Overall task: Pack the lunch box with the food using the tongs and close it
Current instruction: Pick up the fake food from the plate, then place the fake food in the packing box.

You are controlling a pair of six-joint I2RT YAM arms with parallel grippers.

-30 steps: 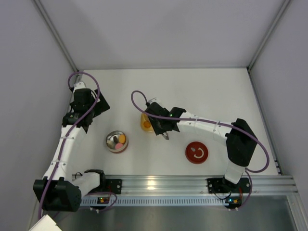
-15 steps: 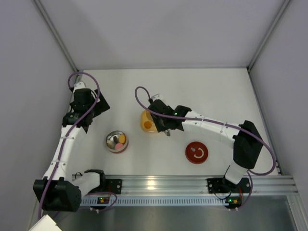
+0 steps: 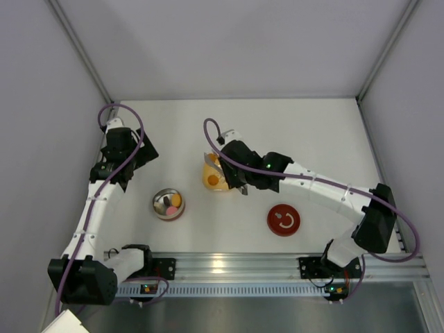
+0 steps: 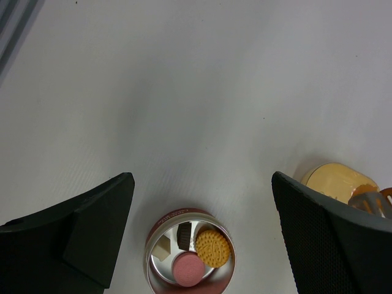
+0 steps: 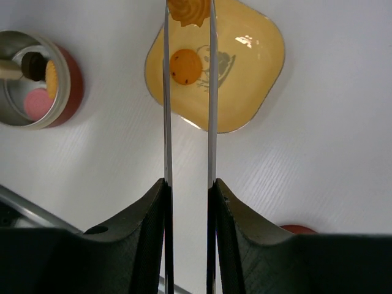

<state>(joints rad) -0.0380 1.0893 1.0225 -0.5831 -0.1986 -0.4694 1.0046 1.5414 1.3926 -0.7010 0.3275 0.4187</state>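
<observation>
My right gripper [image 5: 188, 184] is shut on the silver tongs [image 5: 165, 116], whose two arms run out over the yellow dish [image 5: 251, 86]. An orange swirled piece of food [image 5: 188, 11] is pinched between the tong tips at the dish's far rim. A round orange cookie [image 5: 185, 66] lies in the dish. The lunch box [image 3: 168, 204] stands open to the left, holding a pink disc [image 4: 187, 269], an orange biscuit [image 4: 212, 247], a dark brown piece [image 4: 184, 234] and a pale piece. My left gripper [image 4: 202, 177] hangs open above and behind the lunch box, holding nothing.
A flat red disc with a white mark [image 3: 283, 220] lies to the right of the dish, near the front rail [image 3: 229, 263]. Grey walls close the table in on the left, back and right.
The right arm's elbow has swung out to the right, and its wrist has shifted slightly farther back over the yellow dish. The left arm has not moved.
</observation>
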